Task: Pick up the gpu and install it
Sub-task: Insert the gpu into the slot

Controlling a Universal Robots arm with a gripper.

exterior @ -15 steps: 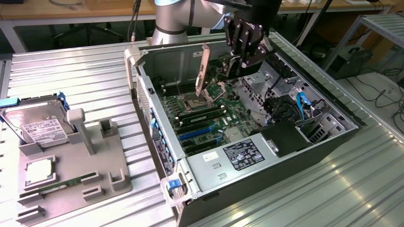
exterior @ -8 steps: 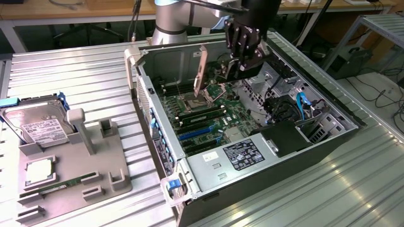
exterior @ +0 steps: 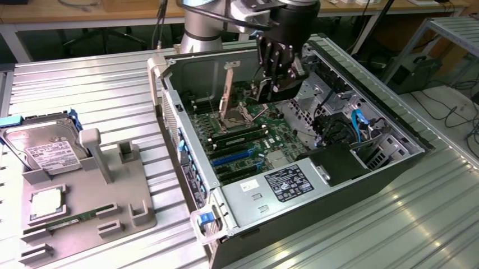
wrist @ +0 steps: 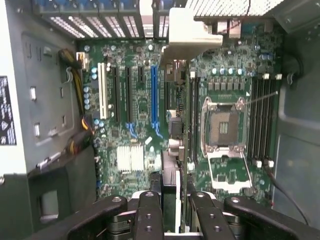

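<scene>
In the exterior view, the gripper point(exterior: 279, 78) hangs inside the open computer case point(exterior: 247, 199), above the motherboard point(exterior: 247, 140), its fingers clamped on the gpu point(exterior: 263, 89) (a thin card held edge-down). A hard drive point(exterior: 46, 151) sits on the grey holder tray point(exterior: 112, 221) at this view's left.

In the wrist view, the black fingers point(wrist: 148, 212) pinch the card point(wrist: 172, 150), which runs edge-on above the board between the blue slot point(wrist: 154, 95) and the processor socket point(wrist: 223, 127).

Silver-grey tubular arm point(exterior: 206, 22) with dark joints; black hand point(exterior: 279, 78) of linked, screw-studded fingers point(wrist: 149, 215).
</scene>
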